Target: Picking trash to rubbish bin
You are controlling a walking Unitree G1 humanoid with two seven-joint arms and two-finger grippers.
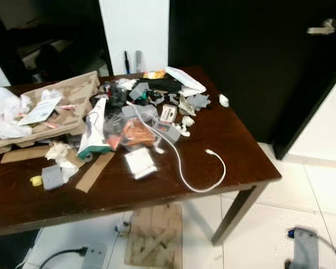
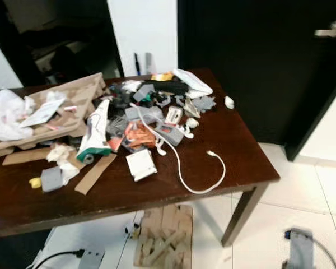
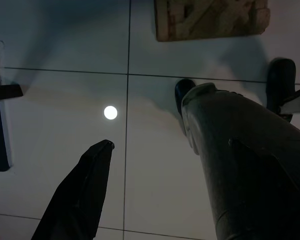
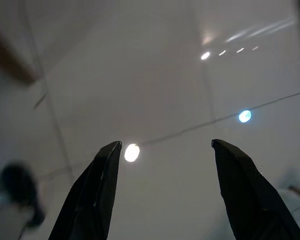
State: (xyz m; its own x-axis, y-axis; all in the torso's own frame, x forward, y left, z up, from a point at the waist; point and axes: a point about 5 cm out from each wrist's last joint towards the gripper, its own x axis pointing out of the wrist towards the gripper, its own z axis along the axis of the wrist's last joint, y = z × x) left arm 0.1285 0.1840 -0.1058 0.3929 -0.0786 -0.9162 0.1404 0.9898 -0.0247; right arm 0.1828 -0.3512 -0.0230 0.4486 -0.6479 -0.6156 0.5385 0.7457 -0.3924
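Much trash (image 1: 129, 117) lies heaped on the dark bench (image 1: 235, 151), a white cable (image 1: 199, 168) curling toward its front edge. Right claw (image 4: 165, 200) hangs over pale floor tiles (image 4: 155, 75), fingers apart. Left claw (image 3: 80, 200) also hangs low; I cannot tell its state.

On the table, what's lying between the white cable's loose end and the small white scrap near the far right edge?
Bare dark wood in the eye views: nothing lies between the white cable end and the small white scrap on the table.
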